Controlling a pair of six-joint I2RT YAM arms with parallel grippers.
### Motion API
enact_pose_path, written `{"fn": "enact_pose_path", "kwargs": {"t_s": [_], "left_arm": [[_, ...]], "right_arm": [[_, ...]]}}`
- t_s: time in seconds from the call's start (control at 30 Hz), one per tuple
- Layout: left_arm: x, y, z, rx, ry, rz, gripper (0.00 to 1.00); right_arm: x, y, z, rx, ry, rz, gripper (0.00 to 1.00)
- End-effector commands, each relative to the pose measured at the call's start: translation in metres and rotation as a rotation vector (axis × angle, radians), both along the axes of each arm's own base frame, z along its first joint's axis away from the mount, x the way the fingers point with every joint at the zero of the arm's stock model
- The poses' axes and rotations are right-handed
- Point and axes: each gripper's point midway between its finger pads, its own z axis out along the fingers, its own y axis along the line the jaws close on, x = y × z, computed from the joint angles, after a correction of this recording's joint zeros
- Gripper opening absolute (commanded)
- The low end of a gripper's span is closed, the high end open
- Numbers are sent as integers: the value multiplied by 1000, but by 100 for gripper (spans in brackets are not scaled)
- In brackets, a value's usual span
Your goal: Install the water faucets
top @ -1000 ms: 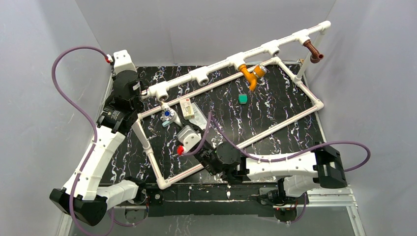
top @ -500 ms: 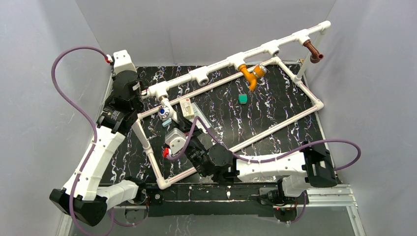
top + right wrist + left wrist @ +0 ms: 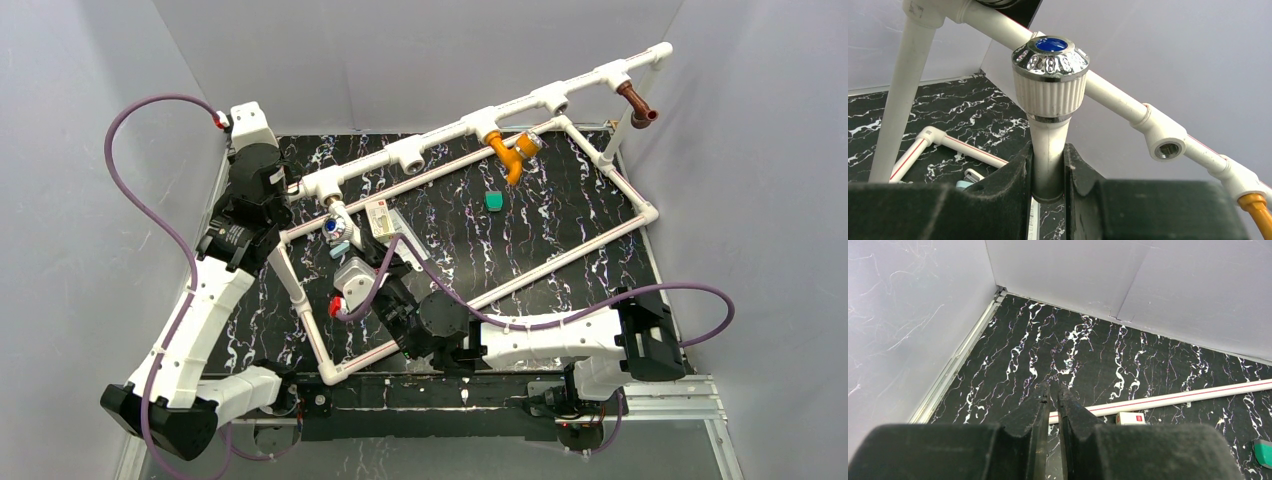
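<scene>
My right gripper (image 3: 1048,150) is shut on the stem of the white faucet (image 3: 1050,75), whose ribbed knob has a chrome cap with a blue centre. In the top view this faucet (image 3: 335,228) hangs just below the leftmost T-fitting (image 3: 325,185) of the white pipe frame (image 3: 440,140), with the right gripper (image 3: 343,245) below it. The orange faucet (image 3: 508,155) and the reddish-brown faucet (image 3: 635,103) sit in fittings further right. An empty threaded fitting (image 3: 1168,148) shows to the right of the knob. My left gripper (image 3: 1053,392) is shut on nothing, above the table's far left corner.
A small teal piece (image 3: 494,201) lies on the black marbled table (image 3: 560,220). A white box with a red label (image 3: 380,218) lies by the held faucet. Low white pipes (image 3: 560,260) form a frame on the table. Grey walls stand close on three sides.
My right arm has swung left and turned the white faucet a little beneath the leftmost fitting. The left arm has not moved.
</scene>
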Motion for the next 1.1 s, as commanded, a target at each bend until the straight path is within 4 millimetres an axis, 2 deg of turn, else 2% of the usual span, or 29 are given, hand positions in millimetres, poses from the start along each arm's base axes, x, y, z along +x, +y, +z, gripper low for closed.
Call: {"fn": "enact_pose_path", "kwargs": {"t_s": [0.0,0.17,0.33,0.6,0.87,1.07], "left_arm": [[-36,13,-98,155,390,-3,10],[-36,13,-99,155,393,-6,10],[-37,13,-99,156,396,-7,10],[-37,12,-100,155,400,-12,9],[-35,9,-106,153,416,-23,8],[-35,7,-108,147,422,-31,5]], "right_arm": [[5,-13,20,104,37,-28,1],[4,-14,26,117,37,-25,1],[5,-7,25,102,33,-26,1],[5,0,34,104,20,-33,1],[5,14,26,59,22,-32,1],[3,25,28,99,66,-6,1]]}}
